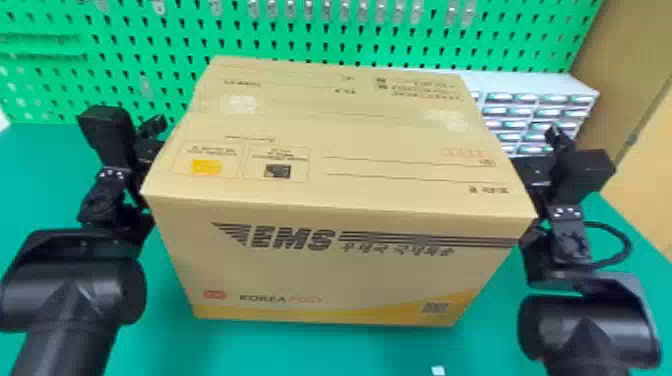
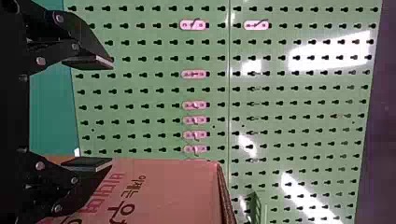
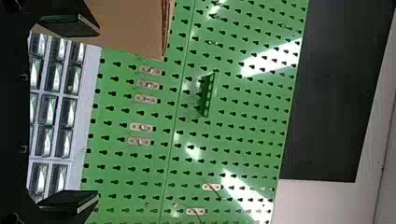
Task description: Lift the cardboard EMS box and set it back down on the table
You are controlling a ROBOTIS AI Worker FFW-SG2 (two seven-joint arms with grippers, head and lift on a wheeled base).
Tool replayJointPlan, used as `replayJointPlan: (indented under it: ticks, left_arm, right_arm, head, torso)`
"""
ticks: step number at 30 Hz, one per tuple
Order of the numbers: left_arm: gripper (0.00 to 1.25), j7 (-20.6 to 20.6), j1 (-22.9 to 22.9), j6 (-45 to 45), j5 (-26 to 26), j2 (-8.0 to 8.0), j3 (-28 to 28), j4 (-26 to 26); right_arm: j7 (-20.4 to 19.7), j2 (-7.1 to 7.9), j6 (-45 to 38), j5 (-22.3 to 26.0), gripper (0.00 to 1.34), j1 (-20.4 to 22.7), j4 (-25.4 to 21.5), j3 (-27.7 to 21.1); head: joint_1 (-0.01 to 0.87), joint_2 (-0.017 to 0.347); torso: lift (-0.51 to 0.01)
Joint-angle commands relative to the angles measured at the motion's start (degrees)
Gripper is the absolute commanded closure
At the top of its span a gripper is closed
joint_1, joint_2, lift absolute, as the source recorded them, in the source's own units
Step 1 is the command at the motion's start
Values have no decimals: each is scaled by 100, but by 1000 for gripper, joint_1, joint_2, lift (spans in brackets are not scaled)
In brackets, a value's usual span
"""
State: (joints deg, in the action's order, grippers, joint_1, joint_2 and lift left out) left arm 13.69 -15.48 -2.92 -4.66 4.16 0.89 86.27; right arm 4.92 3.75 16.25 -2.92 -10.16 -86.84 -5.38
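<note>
The cardboard EMS box (image 1: 340,200) stands upright between both arms, its printed front facing me; whether its bottom touches the table (image 1: 320,350) I cannot tell. At its left side is my left gripper (image 1: 146,150), and my right gripper (image 1: 534,172) is at the opposite side. In the left wrist view, the left gripper (image 2: 100,113) has its fingers wide apart, one of them against the box (image 2: 173,191). The right wrist view has the right gripper (image 3: 88,114) spread open too, one finger at the box (image 3: 130,28). The box hides parts of both grippers in the head view.
A green pegboard (image 1: 165,40) rises behind the box. Small-drawer storage (image 1: 535,87) stands at the back right, behind the right gripper. A small white piece (image 1: 438,370) lies by the near edge of view. A tan panel (image 1: 630,75) is at far right.
</note>
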Motion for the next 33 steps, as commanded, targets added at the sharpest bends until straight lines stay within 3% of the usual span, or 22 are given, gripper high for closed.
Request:
replayJointPlan:
  ticks: [1,33]
  left_arm:
    - [512,240,9,2,0,-3,16,4]
    - [512,240,89,-60,97,-3,104,21]
  right_arm:
    - [1,3,-8,-7,78,5,0,11]
    - [-8,-6,-140,-7,78,-56,-70,116]
  head:
    - [678,-14]
    - [678,-14]
  torso:
    - [-96]
    - [-96]
